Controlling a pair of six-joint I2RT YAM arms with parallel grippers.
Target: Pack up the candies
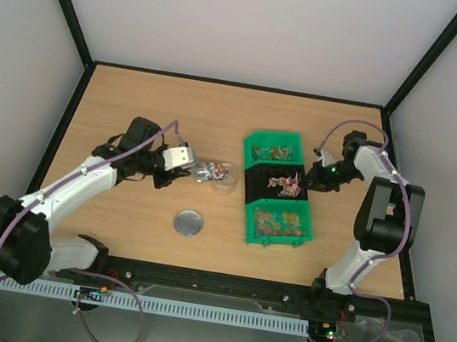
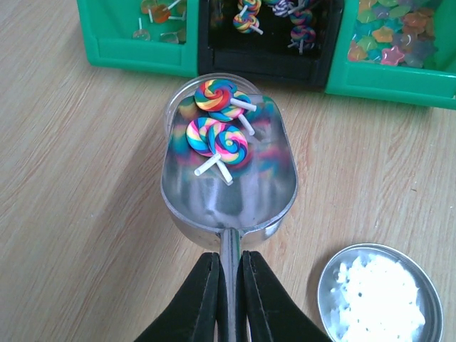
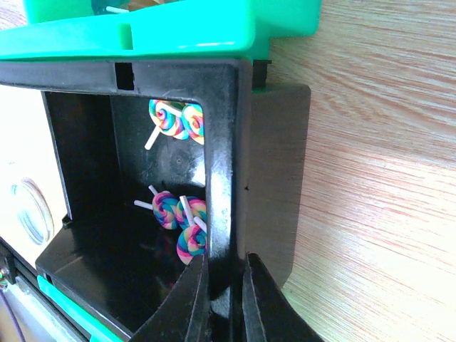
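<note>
l gripper (image 2: 229, 258) is clenched on the thin handle (image 2: 229, 239) of the metal scoop (image 2: 228, 196), fingers pinching it from both sides. scoop sits abt level, bowl pointing at the bins. task candies (image 2: 217, 132): 4 rainbow swirl lollies w/ white sticks in the front half of the bowl, bunched up and touching each other. front lip of the scoop is over the mouth of a clear jar (image 1: 225, 179); can't tell if metal touches the rim. in the top view you can see a few coloured bits at the jar, too small to tell more. round silver lid (image 2: 377, 299) lies flat on the table (image 1: 136, 97), on the near side of the scoop, apart from jar and bins.

3 bins in a row, side by side: far green bin (image 1: 249, 150), black bin (image 3: 221, 128) in the middle, near green bin (image 1: 274, 240). far one has a few orange/brown sweets. black one has more swirl lollies. near one has star-shaped sweets in mixed colours.

r gripper (image 3: 226, 260) is clamped on the black bin's side wall, one finger inside and one outside. in the r wrist view the lollies in the black bin lie in 2 groups: a pair deeper in, and three nearer the fingers, just beside the gripped wall. whether the bin is lifted off the table, you can't tell.
</note>
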